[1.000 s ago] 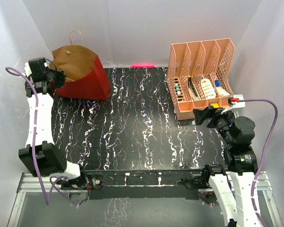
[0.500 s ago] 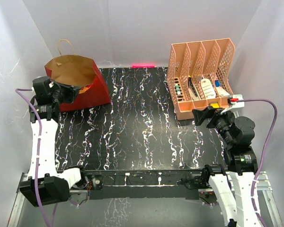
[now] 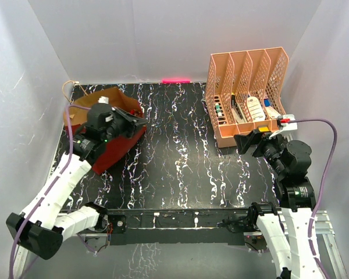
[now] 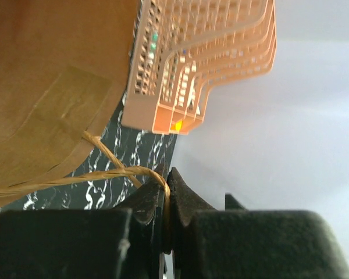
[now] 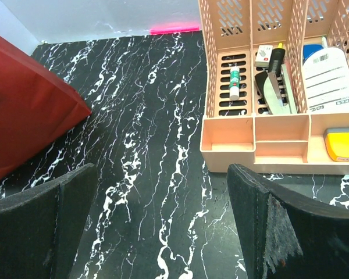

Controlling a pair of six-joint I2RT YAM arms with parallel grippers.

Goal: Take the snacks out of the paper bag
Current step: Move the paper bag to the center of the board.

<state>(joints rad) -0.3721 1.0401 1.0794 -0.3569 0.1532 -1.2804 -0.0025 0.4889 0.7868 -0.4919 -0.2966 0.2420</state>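
Paper bag: the dark red paper bag (image 3: 117, 150) sits at the far left of the marbled black table (image 3: 180, 163). It is tipped off upright, with its kraft-lined mouth showing from above. Whether its base rests flat I cannot tell.

Left gripper: the left gripper (image 4: 168, 183) has its jaws pinched together on one twisted cord handle (image 4: 107, 177), which passes between the fingertips. It grips only the handle, not the paper wall, probably because a thin cord gives a sure hold for dragging or tilting the bag.

Second handle: the other handle (image 3: 67, 88) hangs free at the bag's far left edge.

Snacks: none show clearly in any view, so they are most likely inside the bag. Tilting the bag looks like a way to spill them out or bring the mouth within reach.

Right gripper: the right gripper (image 5: 163, 195) hovers high over the right side of the table with its jaws spread wide and nothing between them. It faces left toward the bag, so it seems to be waiting to reach in once the mouth is presented.

File rack: the peach mesh file rack (image 3: 221, 75) stands far right, just beyond the right gripper and well apart from the bag. It plays no part in the task.

Stage: early, since no snack is out on the table yet.
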